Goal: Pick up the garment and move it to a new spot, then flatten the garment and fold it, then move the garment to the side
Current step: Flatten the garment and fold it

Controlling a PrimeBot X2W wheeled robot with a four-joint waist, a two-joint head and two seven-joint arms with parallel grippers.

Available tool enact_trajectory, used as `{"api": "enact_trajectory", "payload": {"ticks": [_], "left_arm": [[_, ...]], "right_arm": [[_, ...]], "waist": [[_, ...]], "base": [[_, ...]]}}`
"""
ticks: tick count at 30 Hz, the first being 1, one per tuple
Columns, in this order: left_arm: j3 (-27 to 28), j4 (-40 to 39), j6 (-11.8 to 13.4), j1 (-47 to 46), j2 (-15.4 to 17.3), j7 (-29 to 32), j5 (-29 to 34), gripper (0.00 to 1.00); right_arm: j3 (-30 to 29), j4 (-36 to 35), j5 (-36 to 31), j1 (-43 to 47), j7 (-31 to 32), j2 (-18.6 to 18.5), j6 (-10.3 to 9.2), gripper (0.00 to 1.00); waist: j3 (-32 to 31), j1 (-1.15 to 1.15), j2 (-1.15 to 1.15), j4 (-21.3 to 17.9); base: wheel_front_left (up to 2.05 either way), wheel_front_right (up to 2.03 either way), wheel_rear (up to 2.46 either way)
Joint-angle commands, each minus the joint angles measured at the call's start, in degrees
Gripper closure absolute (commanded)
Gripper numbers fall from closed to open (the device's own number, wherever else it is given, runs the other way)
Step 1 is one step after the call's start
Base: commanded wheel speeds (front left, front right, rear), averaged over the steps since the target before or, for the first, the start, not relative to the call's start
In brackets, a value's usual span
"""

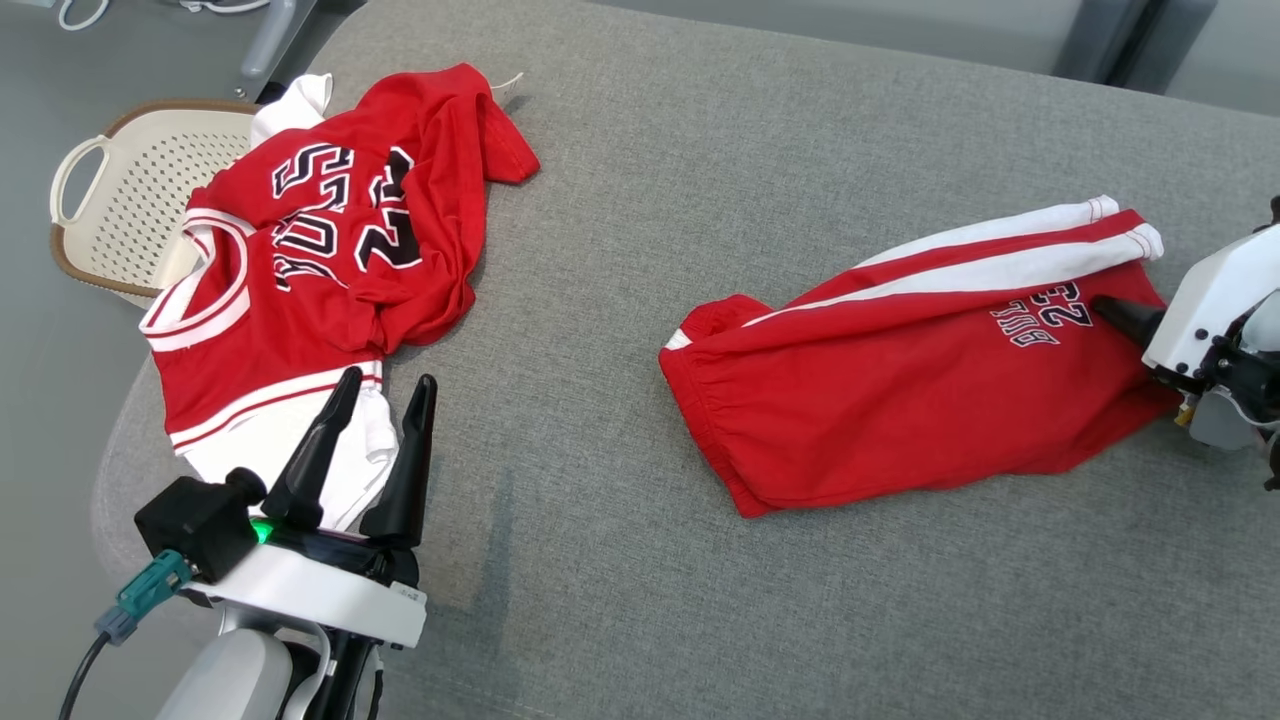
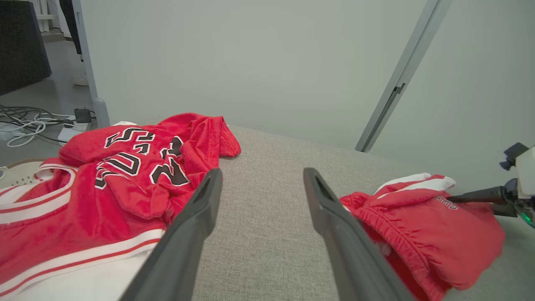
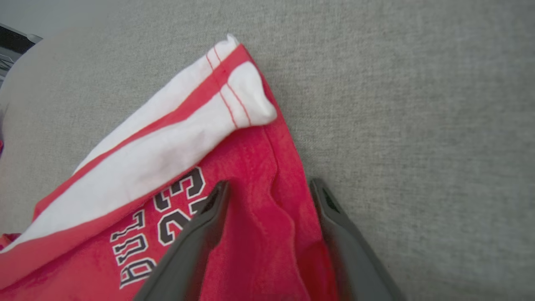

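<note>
Red shorts with white side stripes and a black-and-white print lie folded on the grey fabric surface at centre right. My right gripper comes in from the right edge, low on the shorts' hem end. In the right wrist view its fingers stand apart, open, straddling a ridge of the red cloth near the shorts' edge. My left gripper stands open at the lower left, fingertips over the white hem of a red jersey, holding nothing. In the left wrist view the left gripper faces bare grey fabric between the jersey and the shorts.
A cream perforated basket sits at the far left, partly under the jersey. The grey padded surface has a rounded left edge and open room in the middle and front. Cables lie on the floor beyond, and a slanted metal post stands behind.
</note>
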Motion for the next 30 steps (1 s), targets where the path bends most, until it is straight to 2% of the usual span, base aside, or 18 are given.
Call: {"api": "enact_trajectory", "payload": {"ticks": [1,6,10,20,30], "left_arm": [[0.4,0.6,-0.5,-0.6,-0.2,-0.1,0.6,0.0],[0.7,1.6,-1.2,0.0,-0.9,-0.1,1.3,0.0],[0.8,1.9,-1.6,0.9,-1.3,-0.1,2.0,0.0],[0.4,1.8,-0.9,4.9,-1.8,-0.1,2.9,0.0],[0.1,0.1,-0.1,8.1,-2.2,0.0,2.5,0.0]], "right_arm": [[0.8,0.9,0.4,3.6,2.8,3.3,0.0,1.0],[0.3,-1.7,0.4,2.9,-2.9,2.9,0.01,1.0],[-2.3,-5.0,3.5,5.3,-6.9,2.6,0.01,1.0],[-3.0,-13.5,7.0,16.2,-12.2,-0.4,0.0,1.0],[-3.4,-16.5,8.7,21.8,-16.3,-3.0,0.0,1.0]], "waist": [[-0.4,0.0,0.0,-0.2],[-2.3,0.0,0.0,-1.5],[-5.1,0.0,0.0,-3.6],[-12.0,0.0,0.0,-11.5],[-14.3,0.0,0.0,-16.9]], "base": [[0.0,0.0,0.0],[0.0,0.0,0.0],[0.0,0.0,0.0],[0.0,0.0,0.0],[0.0,0.0,0.0]]}}
